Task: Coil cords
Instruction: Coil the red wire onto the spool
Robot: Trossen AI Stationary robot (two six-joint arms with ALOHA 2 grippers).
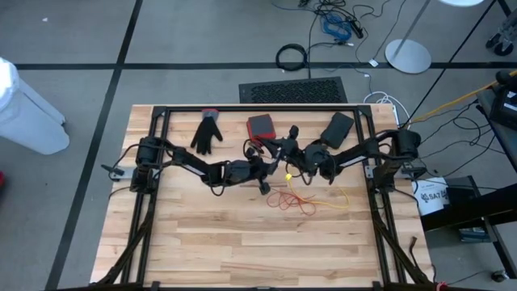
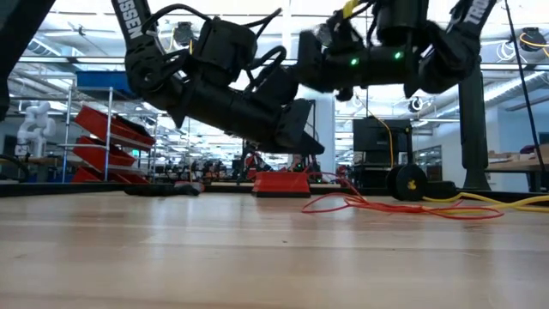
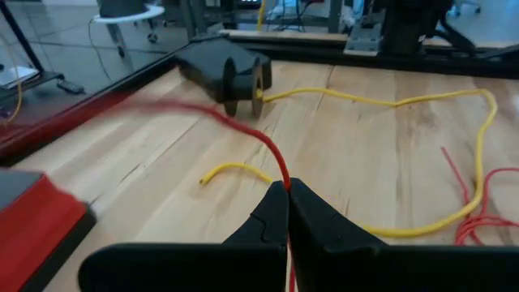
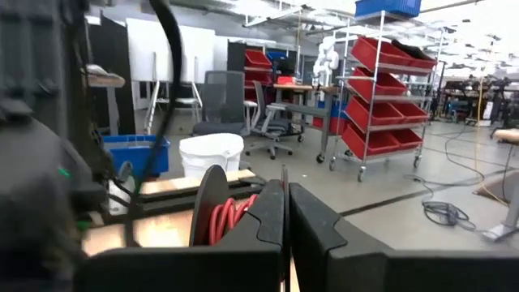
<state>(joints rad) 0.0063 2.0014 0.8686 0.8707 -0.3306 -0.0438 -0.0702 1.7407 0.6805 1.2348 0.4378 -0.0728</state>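
Above the middle of the desk (image 1: 242,242) my two hands hang close together. My left hand (image 3: 287,191) is pinched on the red cord (image 3: 243,130), which runs up from between its fingers. My right hand (image 4: 285,191) has its fingers pressed together; a dark spool (image 4: 212,203) wound with red cord sits right behind them, but I cannot tell whether I grip it. More red cord lies tangled on the wood (image 1: 295,200) just below my hands, with the yellow cord (image 1: 339,198) looping beside it. A black glove (image 1: 207,133), a red box (image 1: 260,125) and a black case (image 1: 338,128) lie along the far edge.
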